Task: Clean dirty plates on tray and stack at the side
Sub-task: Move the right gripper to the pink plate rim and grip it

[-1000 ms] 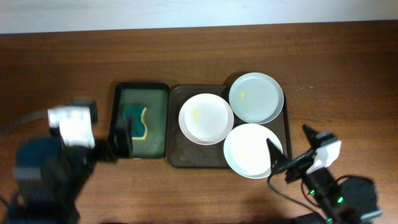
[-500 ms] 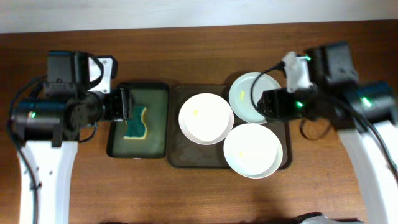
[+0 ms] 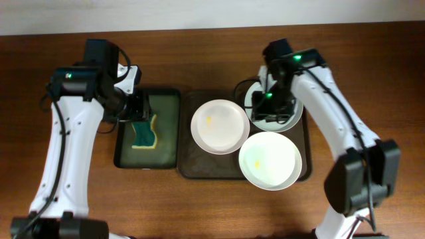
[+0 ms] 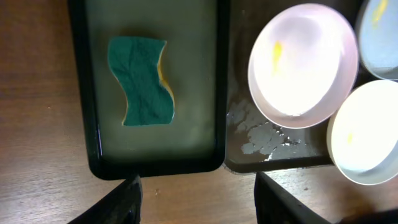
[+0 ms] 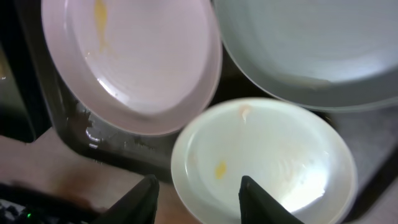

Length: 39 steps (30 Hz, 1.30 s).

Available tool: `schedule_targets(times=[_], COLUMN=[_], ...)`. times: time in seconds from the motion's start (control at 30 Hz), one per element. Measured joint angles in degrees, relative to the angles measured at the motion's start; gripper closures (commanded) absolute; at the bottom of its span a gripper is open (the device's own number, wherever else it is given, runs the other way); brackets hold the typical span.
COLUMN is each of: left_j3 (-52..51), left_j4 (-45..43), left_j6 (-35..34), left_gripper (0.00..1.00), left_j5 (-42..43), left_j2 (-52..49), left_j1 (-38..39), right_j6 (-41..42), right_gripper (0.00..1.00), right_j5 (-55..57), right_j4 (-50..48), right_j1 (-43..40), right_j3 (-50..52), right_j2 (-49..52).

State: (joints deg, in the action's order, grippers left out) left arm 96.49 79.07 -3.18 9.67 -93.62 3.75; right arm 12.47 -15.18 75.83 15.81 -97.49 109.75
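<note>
Three white plates lie on the dark brown tray (image 3: 189, 166). The middle plate (image 3: 220, 126) and the front plate (image 3: 269, 160) each carry a small yellow smear. The back plate (image 3: 292, 99) is partly covered by my right gripper (image 3: 269, 106). In the right wrist view this gripper (image 5: 199, 199) is open and empty, hovering over the near rim of the front plate (image 5: 267, 155). My left gripper (image 3: 136, 109) is beside the black tray. Seen from its wrist, the left gripper (image 4: 199, 202) is open over bare wood, nothing between its fingers.
A narrower black tray (image 3: 147, 159) sits left of the brown tray and holds a green and yellow sponge (image 3: 145, 133). In the left wrist view the sponge (image 4: 142, 81) lies flat ahead of the fingers. Brown wooden tabletop surrounds both trays.
Both arms swung down and inward. The left one now hangs by the black tray, the right one over the back plate. Plates and sponge have not moved.
</note>
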Motion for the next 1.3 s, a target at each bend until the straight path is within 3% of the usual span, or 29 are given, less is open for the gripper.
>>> schedule_targets(times=[0.37,0.73,0.8,0.9,0.93,1.0,1.17,1.3], left_j3=[0.00,0.00,0.00,0.00,0.00,0.00,0.00,0.00], left_j4=[-0.24,-2.82,-3.17,-3.26,-3.23,-3.19,-3.19,-2.95], left_j6=[-0.02,-1.40,-2.05,-2.64,-2.84,-3.08,-3.52,-3.72], left_gripper=[0.39,0.32,0.27,0.21,0.18,0.00,0.00,0.27], left_j5=[-3.17,-4.57,-4.61,-4.63,-4.68,-4.79,-4.98,-4.98], left_j2=[-3.58,-3.58,-3.58,-3.58,-3.58,-3.58,-3.58,-3.58], left_j1=[0.00,0.00,0.00,0.00,0.00,0.00,0.00,0.00], right_j6=[1.46,-0.17,-0.94,-1.84,-2.23,-2.43,-2.19,-1.92], right_gripper=[0.59,0.54,0.49,0.24,0.22,0.24,0.40,0.42], right_j5=[0.96,0.72,0.68,0.46,0.50,0.48,0.44,0.48], right_j4=[-5.31,-2.38,-1.51,-1.03,-1.05,-0.81,-1.14,-1.29], right_j1=[2.36,2.34,2.27,1.92,1.79,1.38,1.16,1.22], right_j3=[0.04,0.11,0.11,0.11,0.11,0.13,0.13,0.13], right_j2=[11.34,11.61,11.61,11.61,11.61,11.61,11.61,11.61])
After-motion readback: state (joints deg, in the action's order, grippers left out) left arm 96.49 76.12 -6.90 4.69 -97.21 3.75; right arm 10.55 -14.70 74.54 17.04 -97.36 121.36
